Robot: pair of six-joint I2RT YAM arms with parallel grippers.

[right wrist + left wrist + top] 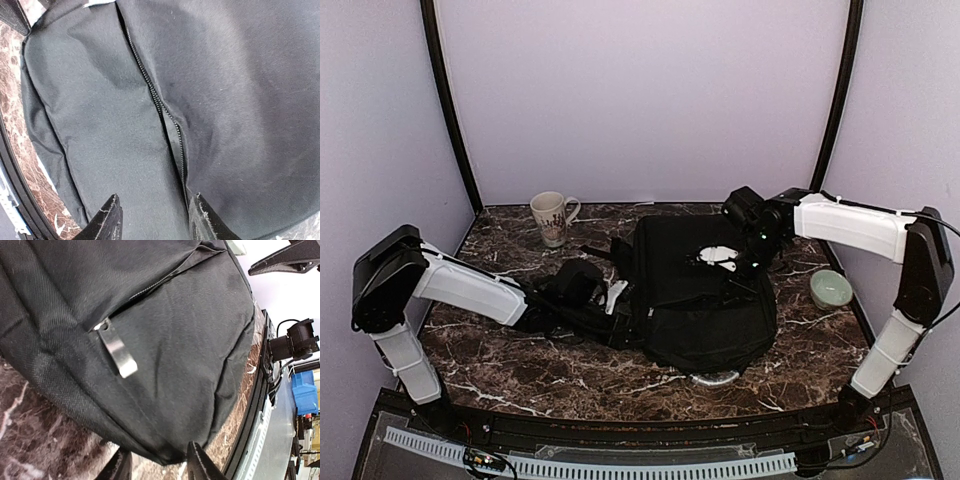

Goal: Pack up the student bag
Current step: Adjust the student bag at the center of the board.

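Left arm (470,285) stretches low across the marble tabletop (520,370) to the left side of the student bag (695,300), left fingers (199,464) parted at its edge, gripping nothing. Right arm (850,225) bends over the bag's far end, right fingers (107,220) parted, empty, beside a zipper (159,107). The black bag lies flat at the tabletop's middle.
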